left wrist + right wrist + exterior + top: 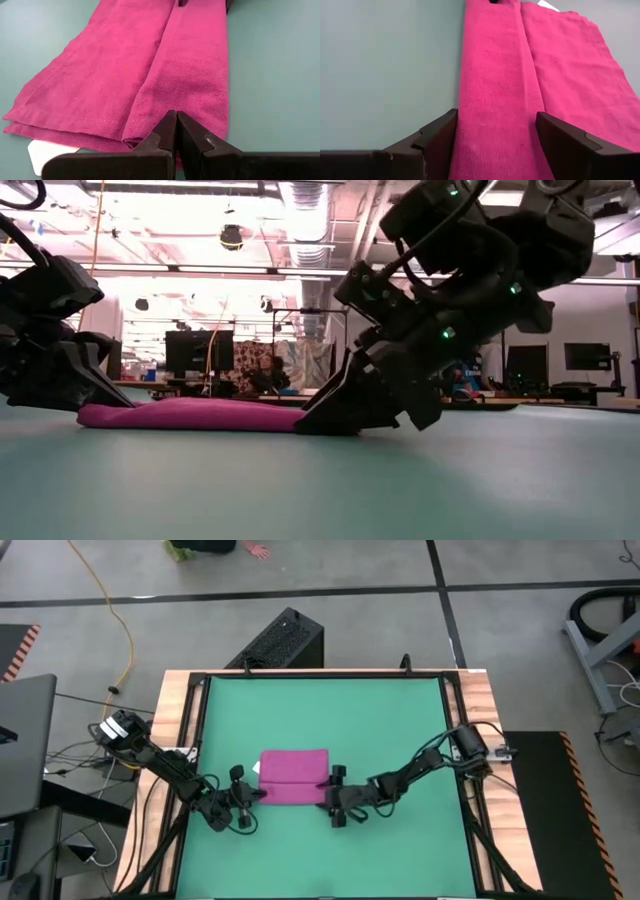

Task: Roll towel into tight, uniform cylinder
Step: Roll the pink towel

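Covering the middle of the wooden table, green mat, flat and smooth, filling the middle of the high frame. Beyond the table's far edge, grey concrete floor, yellow cable trailing down the upper left, black box just above the table's top edge, laptop at the far left. Across the low view, bright workshop behind: ceiling ducts, monitors on desks, a seated person far back near centre.

Lying centre of the mat, magenta towel, folded flat, long fold along its lower part, white tag poking out at the left end. Low and flat in the low view, no cylinder formed.

Down at the towel's left end, left gripper, fingers pressed together with nothing between them, tips right at the rolled fold's end, whether touching cloth not clear. Down at the towel's right end, right gripper, jaws spread wide, one finger either side of the folded strip, straddling it without pinching, tips down at mat level.
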Tool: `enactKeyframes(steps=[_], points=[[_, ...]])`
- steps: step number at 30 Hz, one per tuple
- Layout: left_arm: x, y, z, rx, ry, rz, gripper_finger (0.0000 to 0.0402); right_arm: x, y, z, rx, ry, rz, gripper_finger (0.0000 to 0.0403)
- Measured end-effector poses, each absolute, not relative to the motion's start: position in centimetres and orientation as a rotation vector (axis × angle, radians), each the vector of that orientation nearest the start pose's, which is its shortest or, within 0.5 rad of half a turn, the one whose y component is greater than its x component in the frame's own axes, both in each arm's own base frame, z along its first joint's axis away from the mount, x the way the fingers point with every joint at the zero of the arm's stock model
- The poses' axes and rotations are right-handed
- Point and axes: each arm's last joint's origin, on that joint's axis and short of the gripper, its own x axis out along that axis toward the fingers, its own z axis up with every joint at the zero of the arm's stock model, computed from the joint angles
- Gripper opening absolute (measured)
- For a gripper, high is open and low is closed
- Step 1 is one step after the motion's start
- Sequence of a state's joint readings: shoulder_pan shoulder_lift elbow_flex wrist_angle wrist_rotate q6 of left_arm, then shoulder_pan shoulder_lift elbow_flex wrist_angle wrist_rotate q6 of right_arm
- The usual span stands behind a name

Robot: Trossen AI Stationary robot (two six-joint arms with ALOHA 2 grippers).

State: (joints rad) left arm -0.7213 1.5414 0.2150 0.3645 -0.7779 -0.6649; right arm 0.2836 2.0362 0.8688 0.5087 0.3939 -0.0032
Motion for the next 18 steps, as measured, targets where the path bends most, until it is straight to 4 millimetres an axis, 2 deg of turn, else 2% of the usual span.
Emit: enactKeyframes(steps=[4, 9, 18], points=[[15.0, -10.2, 7.1, 0.029, 0.646, 0.275, 0.0000, 34.9, 8.7, 5.8, -0.229, 0.665, -0.117, 0.0290], [15.1, -9.9, 7.1, 0.049, 0.654, 0.278, 0.0000, 35.1, 8.7, 4.0, -0.249, 0.608, -0.118, 0.0290], [15.2, -9.9, 7.1, 0.044, 0.662, 0.272, 0.0000, 35.2, 8.5, 3.1, -0.184, 0.554, -0.167, 0.0289]])
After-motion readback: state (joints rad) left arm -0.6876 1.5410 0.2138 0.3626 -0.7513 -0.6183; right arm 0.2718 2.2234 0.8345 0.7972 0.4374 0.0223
